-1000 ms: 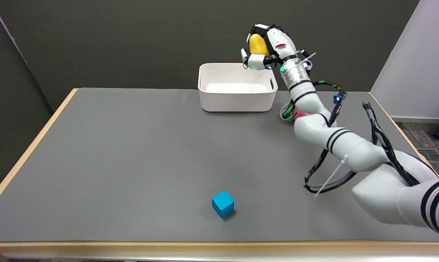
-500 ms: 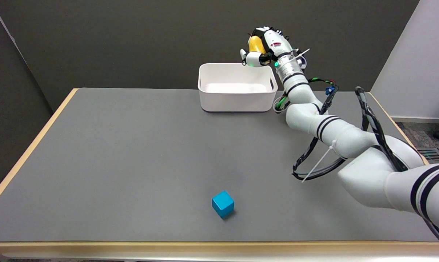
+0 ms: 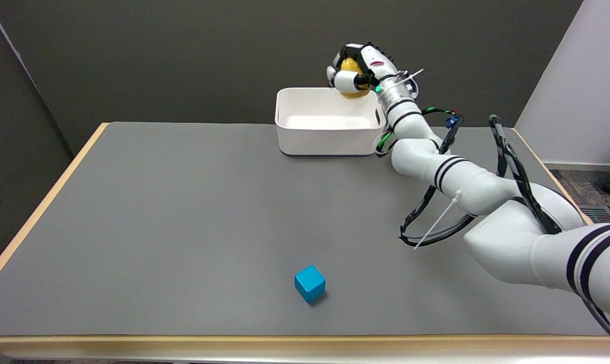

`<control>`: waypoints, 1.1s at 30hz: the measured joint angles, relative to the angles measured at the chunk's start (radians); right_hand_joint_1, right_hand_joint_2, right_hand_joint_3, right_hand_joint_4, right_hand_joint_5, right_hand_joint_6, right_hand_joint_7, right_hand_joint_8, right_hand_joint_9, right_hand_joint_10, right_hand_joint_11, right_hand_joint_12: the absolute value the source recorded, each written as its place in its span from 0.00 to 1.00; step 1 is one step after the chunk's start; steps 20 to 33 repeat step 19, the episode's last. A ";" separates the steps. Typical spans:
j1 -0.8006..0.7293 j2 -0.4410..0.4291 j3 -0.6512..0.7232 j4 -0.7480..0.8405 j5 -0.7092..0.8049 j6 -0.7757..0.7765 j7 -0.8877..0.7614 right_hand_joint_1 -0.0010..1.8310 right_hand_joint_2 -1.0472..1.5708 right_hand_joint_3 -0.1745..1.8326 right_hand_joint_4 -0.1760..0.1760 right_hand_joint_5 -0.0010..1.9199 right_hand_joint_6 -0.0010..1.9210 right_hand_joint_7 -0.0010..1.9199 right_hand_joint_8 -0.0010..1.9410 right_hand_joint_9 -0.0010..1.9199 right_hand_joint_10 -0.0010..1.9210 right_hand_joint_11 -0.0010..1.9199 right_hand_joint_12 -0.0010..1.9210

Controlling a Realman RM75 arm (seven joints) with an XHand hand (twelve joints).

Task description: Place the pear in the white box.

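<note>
You are working in a robotics lab or test room, not a home. Under your right hand [image 3: 354, 71] lies a wide table with a plain grey mat and a pale wooden edge [image 3: 37, 212], set up as a bare test surface. Behind the hand stands a flat dark grey backdrop wall [image 3: 183, 55]. To the hand's right a white partition panel [image 3: 582, 86] meets grey office carpet [image 3: 582, 187]. Loose black cables with white zip ties [image 3: 436, 227] hang along your white arm [image 3: 486, 202].

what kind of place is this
Probably a robotics lab or test room: a bare grey-topped table before plain dark walls, and only props on it: a white box and a blue cube.
</note>
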 measured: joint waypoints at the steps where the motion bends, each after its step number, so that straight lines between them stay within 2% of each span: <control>1: 0.000 0.000 0.000 0.003 0.002 -0.008 0.008 0.18 0.65 0.58 0.76 0.07 0.22 0.04 0.11 0.02 0.13 0.00 0.34; 3: 0.000 -0.001 -0.001 0.011 0.008 -0.035 0.028 0.20 0.66 0.49 0.74 0.03 0.15 0.00 0.00 0.00 0.00 0.00 0.08; 7: 0.003 -0.002 -0.003 0.025 0.009 -0.084 0.057 0.20 0.65 0.51 0.73 0.02 0.14 0.00 0.00 0.00 0.00 0.00 0.00; 19: -0.004 0.004 -0.004 0.096 0.001 -0.147 0.110 0.19 0.64 0.51 0.68 0.00 0.12 0.00 0.00 0.00 0.00 0.00 0.00; 33: -0.004 0.004 -0.004 0.096 0.001 -0.147 0.110 0.19 0.64 0.51 0.68 0.00 0.12 0.00 0.00 0.00 0.00 0.00 0.00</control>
